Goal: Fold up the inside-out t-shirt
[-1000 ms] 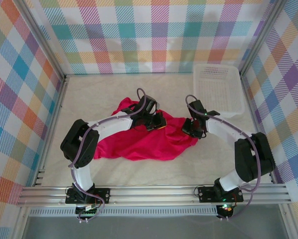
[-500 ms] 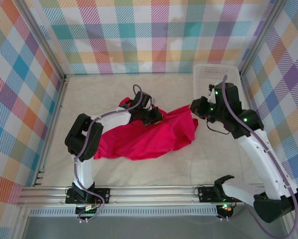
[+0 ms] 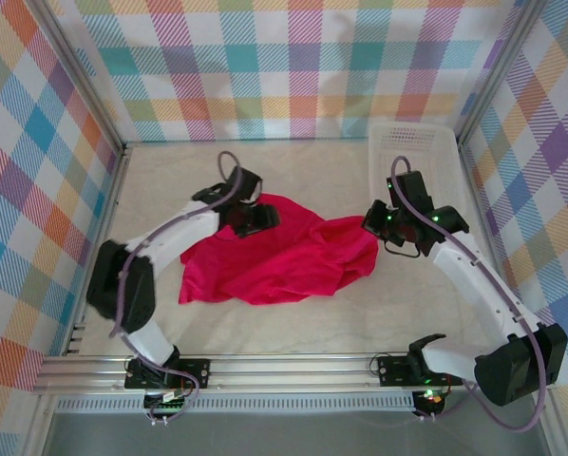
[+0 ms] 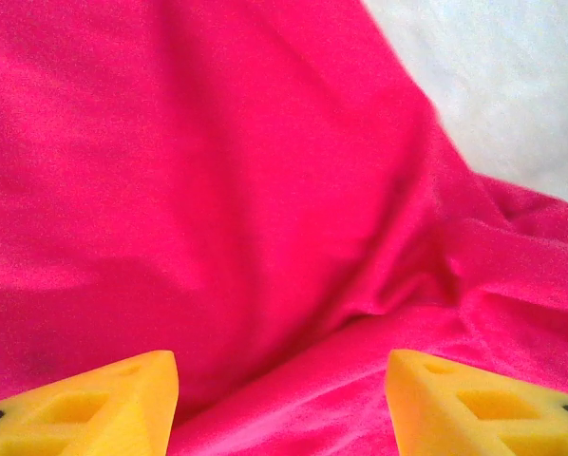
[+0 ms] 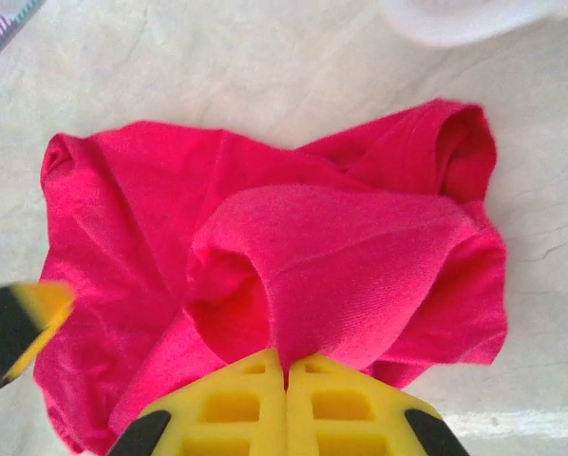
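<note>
Held right claw (image 5: 286, 366) clamped on a raised fold of crimson-red soft fabric t-shirt (image 5: 360, 256), likely to spread it; hung left claw (image 4: 282, 385) parted, empty, just over the cloth.

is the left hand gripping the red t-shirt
No, in the left wrist view the left hand has its yellow fingers spread wide apart, and the t-shirt lies loose beyond them, not pinched.
</note>
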Controlling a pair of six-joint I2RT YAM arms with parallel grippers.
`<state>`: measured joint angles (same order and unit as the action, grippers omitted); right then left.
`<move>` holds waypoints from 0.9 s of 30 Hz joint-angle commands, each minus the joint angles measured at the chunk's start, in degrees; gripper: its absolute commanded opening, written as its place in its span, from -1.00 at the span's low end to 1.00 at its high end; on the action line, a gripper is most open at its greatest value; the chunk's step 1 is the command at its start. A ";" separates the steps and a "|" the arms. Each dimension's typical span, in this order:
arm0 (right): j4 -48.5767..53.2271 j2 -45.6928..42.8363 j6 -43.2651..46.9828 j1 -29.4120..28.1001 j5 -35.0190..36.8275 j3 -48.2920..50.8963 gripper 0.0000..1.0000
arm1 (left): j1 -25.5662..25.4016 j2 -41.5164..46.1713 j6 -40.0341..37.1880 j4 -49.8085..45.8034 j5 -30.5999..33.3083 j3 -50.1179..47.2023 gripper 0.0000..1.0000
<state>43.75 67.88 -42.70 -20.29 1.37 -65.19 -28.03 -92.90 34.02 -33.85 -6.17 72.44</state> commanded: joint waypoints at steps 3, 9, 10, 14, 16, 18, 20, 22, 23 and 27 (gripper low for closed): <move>-0.32 -1.14 2.26 1.57 2.82 -1.19 -1.00 | 8.59 10.83 -1.86 -12.29 11.82 -13.43 0.21; -1.47 -0.11 2.42 2.01 0.32 -1.16 -1.00 | 20.04 15.68 0.96 -3.72 9.01 -23.74 0.37; -1.26 -0.11 2.58 1.93 0.30 -1.25 -1.00 | 21.36 15.15 0.91 -2.41 8.60 -23.75 0.38; -0.67 -0.72 3.06 1.97 0.39 -1.30 -1.00 | 25.77 10.42 0.46 1.13 7.76 -21.80 0.28; -0.53 -1.06 3.15 1.95 0.31 -1.39 -1.00 | 27.35 7.94 0.42 2.28 7.30 -20.95 0.20; -0.35 -1.23 3.23 2.01 0.05 -1.60 -1.00 | 28.40 5.36 0.39 3.70 6.30 -20.57 0.13; -0.24 -1.26 3.40 2.14 -0.05 -2.04 -1.00 | 28.95 3.17 0.43 4.41 5.90 -20.12 0.08; -0.20 -1.17 3.58 2.19 -0.37 -2.49 -1.00 | 29.21 1.67 0.36 5.91 5.27 -20.06 0.07; -0.19 -1.03 3.59 2.21 -0.64 -2.71 -1.00 | 29.26 1.14 0.27 7.00 4.68 -20.04 0.07; -0.91 -0.48 3.51 2.26 -1.85 -3.05 -1.00 | 29.39 -0.16 -0.72 9.48 4.85 -18.73 0.07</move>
<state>43.29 67.68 -40.16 -18.33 0.97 -66.46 0.54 -92.55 34.63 -27.33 -0.62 51.40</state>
